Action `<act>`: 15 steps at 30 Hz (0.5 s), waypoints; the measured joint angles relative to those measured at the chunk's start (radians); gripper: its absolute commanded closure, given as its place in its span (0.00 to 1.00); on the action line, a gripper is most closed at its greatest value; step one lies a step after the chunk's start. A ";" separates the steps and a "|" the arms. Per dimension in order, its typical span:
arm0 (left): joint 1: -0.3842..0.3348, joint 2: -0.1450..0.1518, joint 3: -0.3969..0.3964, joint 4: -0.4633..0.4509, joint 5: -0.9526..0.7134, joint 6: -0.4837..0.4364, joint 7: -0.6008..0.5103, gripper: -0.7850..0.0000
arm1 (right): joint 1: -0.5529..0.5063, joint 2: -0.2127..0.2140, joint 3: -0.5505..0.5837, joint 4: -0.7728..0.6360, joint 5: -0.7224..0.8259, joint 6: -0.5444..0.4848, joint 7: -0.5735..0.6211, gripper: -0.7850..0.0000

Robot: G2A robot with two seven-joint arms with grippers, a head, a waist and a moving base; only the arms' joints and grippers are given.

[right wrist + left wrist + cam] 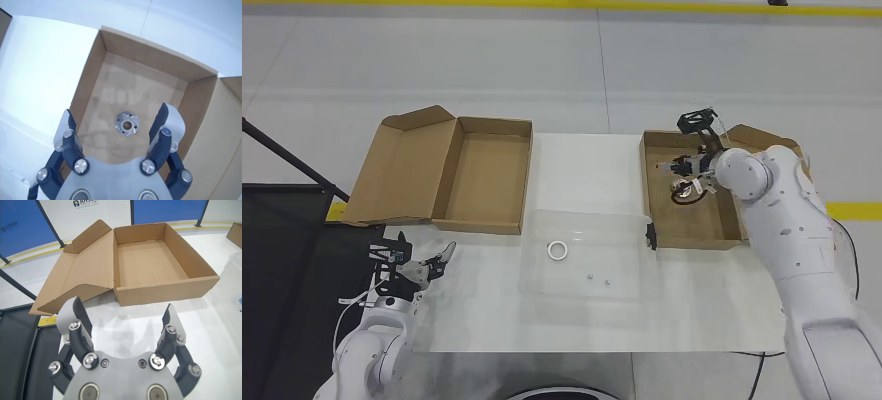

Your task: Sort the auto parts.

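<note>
Hovering over right box [697, 225], right tool [115, 111] released above flange [121, 129], left tool [123, 304] released, low over table [492, 300]

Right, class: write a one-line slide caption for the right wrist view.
Open right claw above a round silver metal flange lying on the floor of the brown cardboard box.

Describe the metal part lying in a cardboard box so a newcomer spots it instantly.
Find the cardboard box beneath the open right gripper. On its floor lies a silver disc with a hollow hub. Unlike the white ring in the clear tray, it is drilled metal.
</note>
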 measured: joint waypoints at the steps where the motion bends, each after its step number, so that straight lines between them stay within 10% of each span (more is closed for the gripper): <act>1: 0.000 0.000 0.000 0.000 0.000 0.000 0.000 0.00 | -0.027 0.008 0.019 -0.060 0.001 0.000 0.011 0.00; 15: 0.000 0.000 0.000 0.000 0.000 0.000 0.000 0.00 | -0.386 0.081 0.182 -0.856 0.101 -0.073 0.306 0.00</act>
